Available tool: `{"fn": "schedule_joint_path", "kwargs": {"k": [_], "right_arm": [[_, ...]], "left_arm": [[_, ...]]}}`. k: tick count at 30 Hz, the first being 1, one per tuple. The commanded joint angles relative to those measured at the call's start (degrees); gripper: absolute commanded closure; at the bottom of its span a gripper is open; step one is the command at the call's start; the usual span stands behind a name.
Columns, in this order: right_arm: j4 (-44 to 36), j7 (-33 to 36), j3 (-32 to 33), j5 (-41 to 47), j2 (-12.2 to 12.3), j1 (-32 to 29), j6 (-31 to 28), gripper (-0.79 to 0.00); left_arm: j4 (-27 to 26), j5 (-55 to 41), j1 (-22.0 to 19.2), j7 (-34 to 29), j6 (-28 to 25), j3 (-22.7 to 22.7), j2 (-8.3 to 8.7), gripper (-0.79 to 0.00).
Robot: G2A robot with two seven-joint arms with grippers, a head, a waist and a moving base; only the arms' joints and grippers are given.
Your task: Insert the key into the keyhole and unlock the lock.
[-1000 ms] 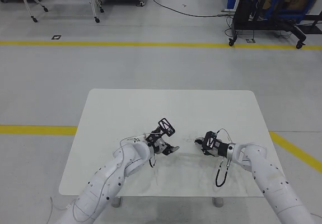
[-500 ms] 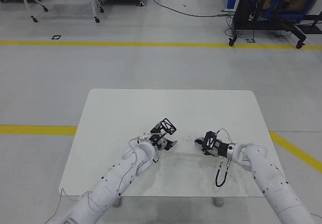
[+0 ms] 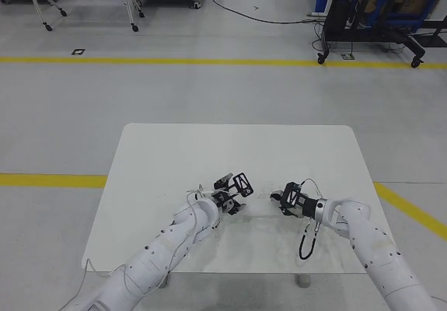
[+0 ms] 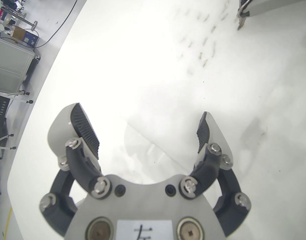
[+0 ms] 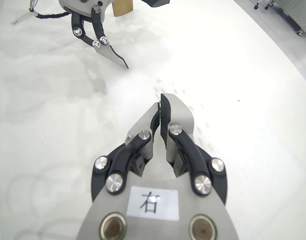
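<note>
Although the right end effector (image 5: 160, 101) has its pads pressed tight together, what they clamp is almost hidden from its own wrist camera. In the left wrist view a small metal key (image 4: 242, 20) sticks out past that end effector's tip, and the rest of its body is cut off by the frame edge. The right end effector is therefore closed on the key, low over the white worktop (image 3: 169, 155); whether the key's tip touches the surface is hard to tell.

The left end effector (image 4: 140, 112) is spread wide, with nothing between its ribbed pads. It faces the right one, near it but apart.

A brass padlock (image 5: 121, 5) shows just beyond the left end effector, on the side away from the right end effector. Only the lower part of its body is visible, as the left end effector's housing and upper finger cover the top. Its shackle and keyhole cannot be made out, nor whether it touches that end effector. From above, padlock and key are too small to pick out.
</note>
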Motion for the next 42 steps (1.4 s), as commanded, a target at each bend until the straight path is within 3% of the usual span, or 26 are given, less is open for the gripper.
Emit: {"fn": "schedule_joint_path", "kwargs": {"k": [1,9,15,25,29,33,35,42], "right_arm": [[-1.02,-1.65,0.57,1.37,0.03,-0.75,1.49,0.000],[-3.79,-12.72,5.72,5.26,1.30,-5.60,0.20,0.000],[-3.76,-12.44,6.21,5.61,1.54,-5.92,-0.76,0.000],[-3.76,-12.44,6.21,5.61,1.54,-5.92,-0.76,0.000],[-3.05,-9.73,4.65,13.66,0.68,-5.48,1.01,0.000],[-4.49,-6.31,3.73,22.95,-0.18,-5.25,4.48,0.000],[-5.60,-3.98,3.82,26.43,-0.33,-5.50,5.51,0.000],[-5.60,-3.98,3.82,26.43,-0.33,-5.50,5.51,0.000]], "left_arm": [[-0.28,0.14,0.21,-0.05,-0.21,-0.30,0.03,-0.785],[-0.58,0.77,0.70,0.10,-1.00,-1.81,0.20,-0.785],[-4.92,0.98,1.15,0.10,-0.68,-5.44,1.03,-0.785],[-5.18,1.10,1.78,0.95,0.29,-5.87,1.13,-0.785],[-11.70,-5.31,8.93,8.29,0.09,-13.94,3.17,-0.785],[-21.94,-19.62,18.15,12.42,-8.03,-28.24,5.96,-0.785],[-22.56,-20.94,18.81,11.85,-8.32,-29.39,6.13,-0.785],[-22.56,-20.94,18.81,11.85,-8.32,-29.39,6.13,-0.785]]}}
